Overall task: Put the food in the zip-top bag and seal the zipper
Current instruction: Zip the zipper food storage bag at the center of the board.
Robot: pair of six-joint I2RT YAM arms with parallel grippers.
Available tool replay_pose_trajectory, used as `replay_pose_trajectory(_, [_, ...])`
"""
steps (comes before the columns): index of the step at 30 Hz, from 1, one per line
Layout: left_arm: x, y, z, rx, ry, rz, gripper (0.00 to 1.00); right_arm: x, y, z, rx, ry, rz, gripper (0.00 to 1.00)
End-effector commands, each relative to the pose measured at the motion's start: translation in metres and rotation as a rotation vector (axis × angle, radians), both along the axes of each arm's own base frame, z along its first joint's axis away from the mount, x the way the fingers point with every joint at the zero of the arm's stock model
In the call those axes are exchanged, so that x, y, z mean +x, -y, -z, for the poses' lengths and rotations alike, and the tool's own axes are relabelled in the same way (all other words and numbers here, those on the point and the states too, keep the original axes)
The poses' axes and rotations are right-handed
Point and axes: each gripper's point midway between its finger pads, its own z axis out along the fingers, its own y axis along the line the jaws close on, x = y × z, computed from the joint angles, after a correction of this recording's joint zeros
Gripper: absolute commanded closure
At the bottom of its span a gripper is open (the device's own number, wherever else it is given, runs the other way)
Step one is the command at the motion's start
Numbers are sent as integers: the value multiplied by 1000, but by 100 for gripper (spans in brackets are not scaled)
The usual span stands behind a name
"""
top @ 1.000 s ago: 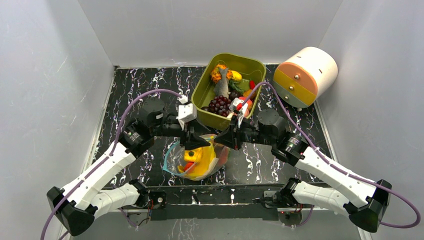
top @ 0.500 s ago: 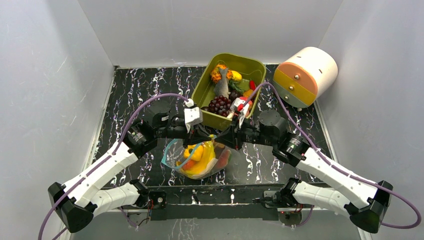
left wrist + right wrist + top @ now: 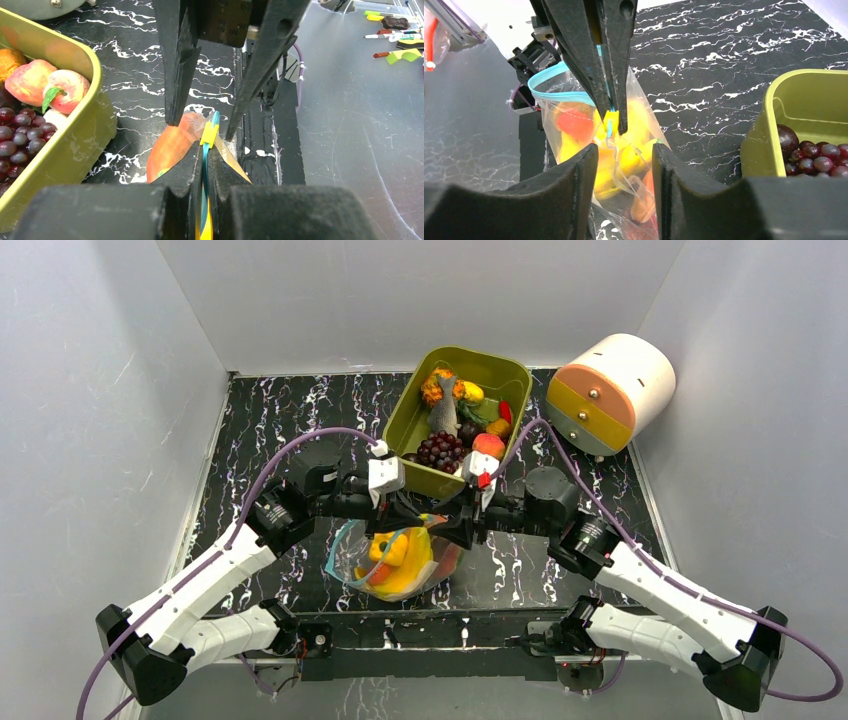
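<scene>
Two robot arms, one clear zip-top bag [image 3: 392, 562], one olive-green tub [image 3: 401, 422] and one round cream drawer unit [image 3: 612, 390] share a black marbled worktop [image 3: 280, 410]. The bag stands at the near middle of the worktop, just in front of the tub. It holds several yellow, orange and red pieces of toy food [image 3: 634, 155], which overlap too much to count. More food lies in the tub, including one bunch of purple grapes [image 3: 438, 450] and two peaches [image 3: 50, 87].

Both arms bend with elbows outward and reach inward, so the two claws meet tip to tip above the bag. The left claw [image 3: 204, 165] is clenched on the teal zipper [image 3: 555, 88], pinching it just behind one yellow slider [image 3: 611, 119]. The right claw [image 3: 624, 152] is released, its two fingers spread apart and facing the bag's top edge. Whether they touch the plastic cannot be told.
</scene>
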Motion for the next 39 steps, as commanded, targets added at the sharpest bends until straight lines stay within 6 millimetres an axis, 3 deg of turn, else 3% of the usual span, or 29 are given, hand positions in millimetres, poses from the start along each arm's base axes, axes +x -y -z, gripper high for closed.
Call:
replay_pose_trajectory(1, [-16, 1, -19, -69, 42, 85, 100, 3, -5, -16, 39, 97, -26, 64])
replay_pose_trajectory(4, [-17, 1, -18, -65, 34, 90, 99, -1, -8, -19, 46, 105, -61, 87])
replay_pose_trajectory(6, [-17, 0, -17, -64, 36, 85, 91, -4, -9, -19, 46, 98, -80, 100])
replay_pose_trajectory(8, [-15, 0, -19, -70, 40, 72, 78, -4, -9, -21, 49, 80, -72, 100])
replay_pose_trajectory(10, [-14, 1, -22, -82, 45, 64, 72, -4, -10, -21, 56, 58, -72, 100])
replay_pose_trajectory(17, [-7, 6, -21, -80, 51, 57, 69, -7, -12, -24, 76, 21, -79, 100])
replay_pose_trajectory(20, [-6, 6, -22, -87, 61, 57, 74, -7, -12, -24, 79, 13, -78, 100])
replay_pose_trajectory(25, [-5, 4, -23, -88, 78, 36, 99, -3, -11, -23, 79, -2, -46, 100])
replay_pose_trajectory(34, [1, -2, -25, -78, 69, -31, 100, -1, -2, -22, 90, 17, 2, 100])
replay_pose_trajectory(39, [6, -6, -7, -23, 62, -63, 100, 2, 5, -27, 83, 40, 42, 100])
